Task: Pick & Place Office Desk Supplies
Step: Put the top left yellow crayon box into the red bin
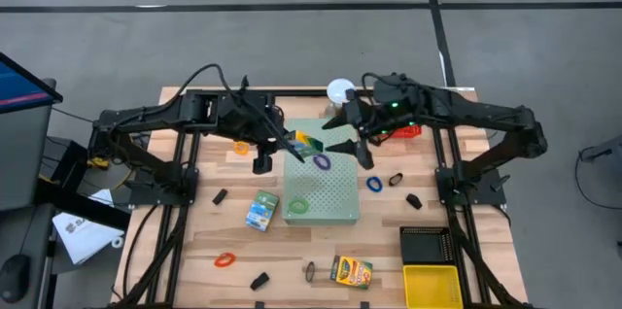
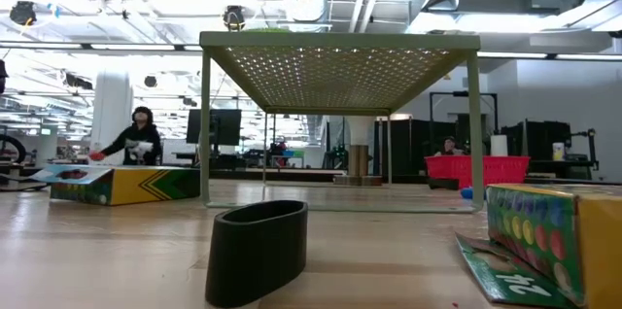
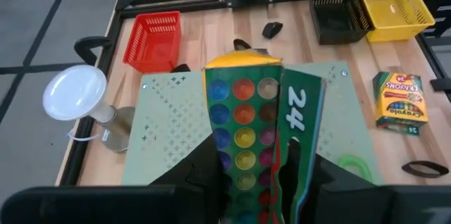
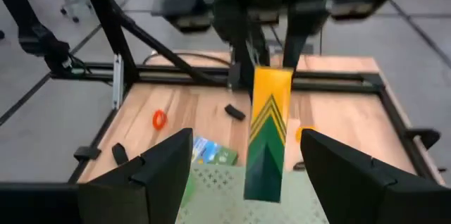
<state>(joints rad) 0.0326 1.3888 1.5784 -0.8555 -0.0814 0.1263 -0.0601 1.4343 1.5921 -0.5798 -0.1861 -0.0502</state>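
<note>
Mid-frame above the board (image 1: pixel 326 197), left gripper (image 1: pixel 292 146) clamps a light, crushable crayon box (image 1: pixel 309 144) endwise; right gripper (image 1: pixel 352 144) gapes empty.

Both dark arms were stretched inward from the table's two sides, meeting over its middle. The left gripper (image 1: pixel 292 146) was raised above the table, its fingers (image 3: pixel 204 175) closed on a crayon box (image 1: pixel 309 144). The right gripper (image 1: pixel 352 144) was held just opposite it, its fingers (image 4: pixel 165 164) spread apart and empty.
</note>
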